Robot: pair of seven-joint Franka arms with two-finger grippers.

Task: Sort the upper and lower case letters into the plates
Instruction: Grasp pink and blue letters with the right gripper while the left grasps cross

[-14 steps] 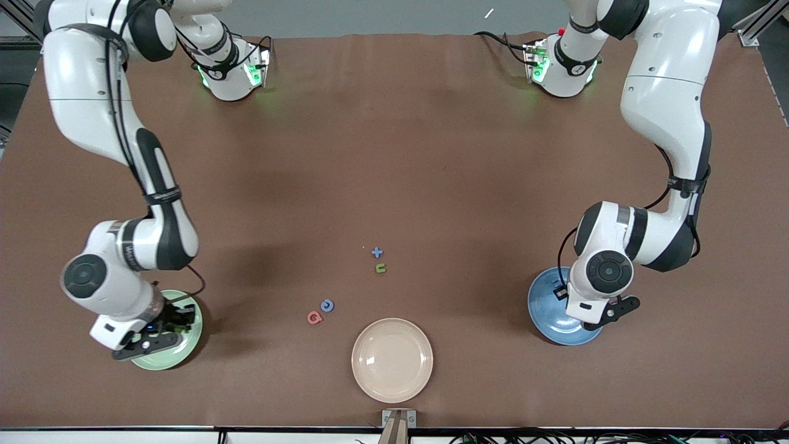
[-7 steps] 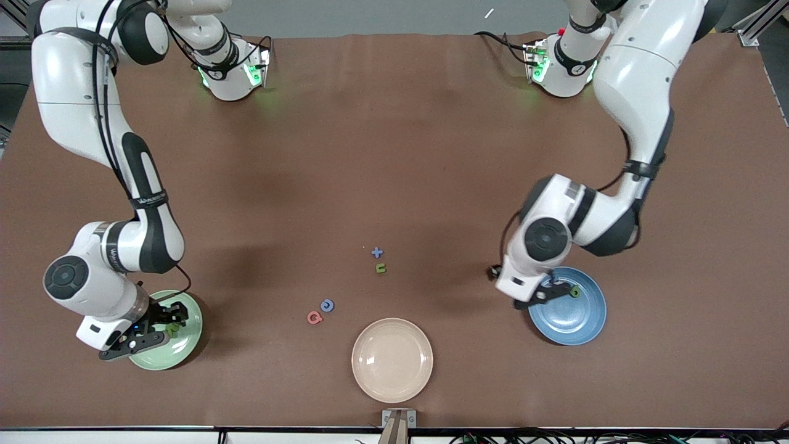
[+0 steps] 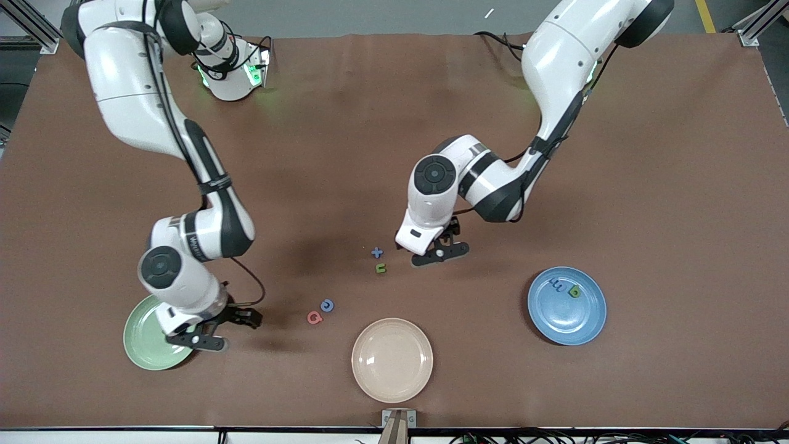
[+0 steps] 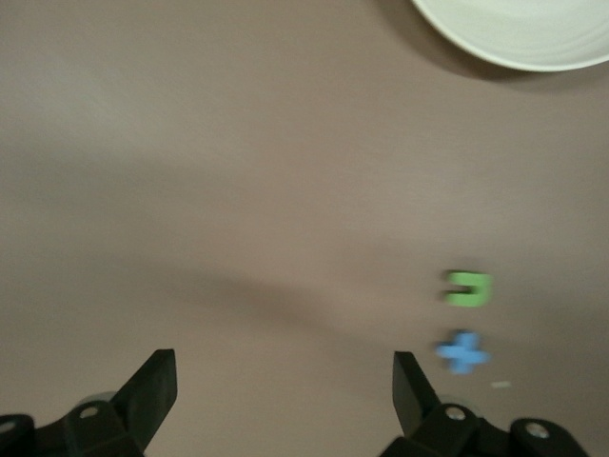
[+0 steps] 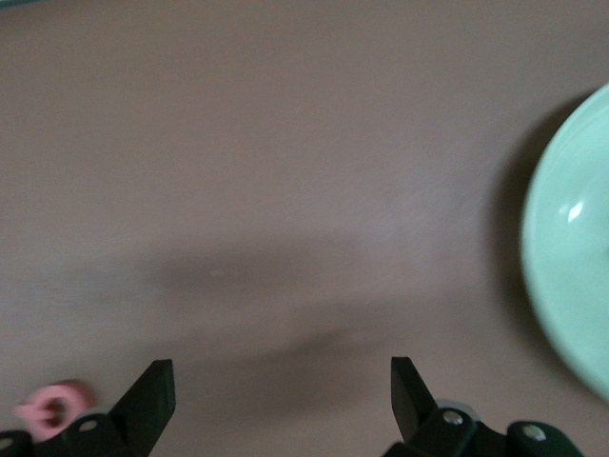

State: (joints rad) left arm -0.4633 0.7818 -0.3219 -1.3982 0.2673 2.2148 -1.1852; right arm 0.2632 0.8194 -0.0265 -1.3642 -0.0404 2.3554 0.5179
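Observation:
The blue plate (image 3: 567, 314) holds a blue letter (image 3: 558, 285) and a green letter (image 3: 574, 291). The mint green plate (image 3: 140, 340) is partly hidden by the right arm; I see no letters on its bare part. On the table lie a blue cross-shaped letter (image 3: 377, 252), a green letter (image 3: 381, 267), a blue letter (image 3: 327, 305) and a pinkish-red letter (image 3: 315, 317). My left gripper (image 3: 441, 253) is open and empty beside the cross-shaped letter (image 4: 462, 351) and the green letter (image 4: 469, 288). My right gripper (image 3: 225, 327) is open and empty between the mint plate (image 5: 571, 248) and the pinkish-red letter (image 5: 55, 407).
A cream-beige plate (image 3: 392, 359) sits empty near the table's front edge, nearer the camera than the loose letters; its rim shows in the left wrist view (image 4: 523, 38). The arms' bases stand along the table's back edge.
The left gripper has left the blue plate and moved over the table's middle, beside the blue and green letters. The right gripper has moved off the mint plate toward the pinkish-red letter.

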